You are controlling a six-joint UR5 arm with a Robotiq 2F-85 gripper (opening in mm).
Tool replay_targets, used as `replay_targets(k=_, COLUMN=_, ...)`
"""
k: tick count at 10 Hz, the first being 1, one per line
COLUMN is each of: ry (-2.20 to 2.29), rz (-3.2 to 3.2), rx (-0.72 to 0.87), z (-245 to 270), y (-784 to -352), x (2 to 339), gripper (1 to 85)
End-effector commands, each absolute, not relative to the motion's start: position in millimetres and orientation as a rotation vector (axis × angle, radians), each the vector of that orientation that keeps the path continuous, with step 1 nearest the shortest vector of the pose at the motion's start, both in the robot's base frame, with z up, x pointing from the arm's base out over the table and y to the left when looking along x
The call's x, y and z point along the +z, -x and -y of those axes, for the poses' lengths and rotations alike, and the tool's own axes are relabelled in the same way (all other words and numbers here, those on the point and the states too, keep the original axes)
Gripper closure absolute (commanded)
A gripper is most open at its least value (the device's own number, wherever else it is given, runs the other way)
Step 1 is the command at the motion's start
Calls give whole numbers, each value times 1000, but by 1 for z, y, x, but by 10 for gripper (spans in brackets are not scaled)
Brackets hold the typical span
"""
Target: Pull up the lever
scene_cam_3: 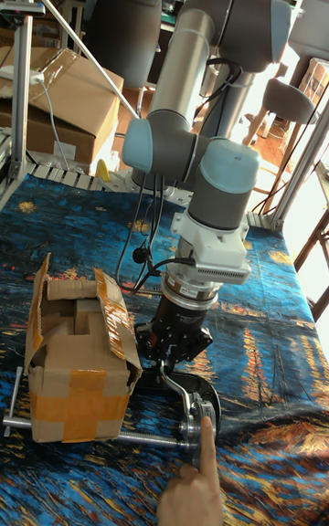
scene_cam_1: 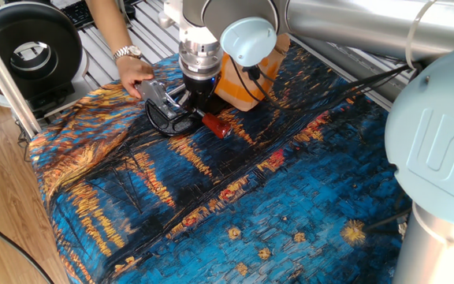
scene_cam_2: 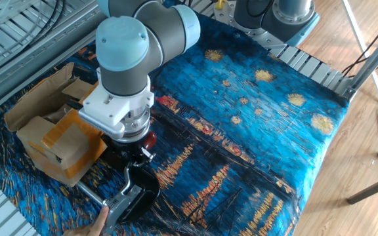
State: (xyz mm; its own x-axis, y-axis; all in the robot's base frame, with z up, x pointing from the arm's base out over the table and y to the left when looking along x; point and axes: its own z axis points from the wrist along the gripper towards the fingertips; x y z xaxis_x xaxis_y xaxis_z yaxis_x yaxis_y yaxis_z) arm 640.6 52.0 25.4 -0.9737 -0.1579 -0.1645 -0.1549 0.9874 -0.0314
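The lever lies low on the cloth, its red-brown knob [scene_cam_1: 217,127] pointing right and its thin rod running back to a silver bracket [scene_cam_1: 155,91] on a black curved base [scene_cam_1: 169,124]. My gripper [scene_cam_1: 198,101] points straight down over the rod, between bracket and knob. In the other fixed view the knob [scene_cam_2: 149,139] peeks out just right of the gripper [scene_cam_2: 134,143]. The tall fixed view shows the gripper [scene_cam_3: 174,348] low above the bracket [scene_cam_3: 203,415]. The black fingers hide their gap, so contact with the rod is unclear.
A person's hand [scene_cam_1: 135,74] holds the bracket, with a finger [scene_cam_3: 206,442] pressing on it. An orange-taped cardboard box [scene_cam_3: 78,363] stands close beside the gripper. A long metal rod [scene_cam_3: 110,436] lies along the cloth below the box. Painted cloth [scene_cam_1: 290,189] covers the table.
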Motion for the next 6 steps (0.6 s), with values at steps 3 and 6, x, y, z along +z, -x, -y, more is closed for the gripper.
replay_targets(k=3, ry=227, rz=-2968, rx=-20, z=-52, y=-641, x=24, gripper=597)
replay_targets(k=6, ry=218, rz=-2976, rx=-20, z=-49, y=-638, x=24, gripper=600)
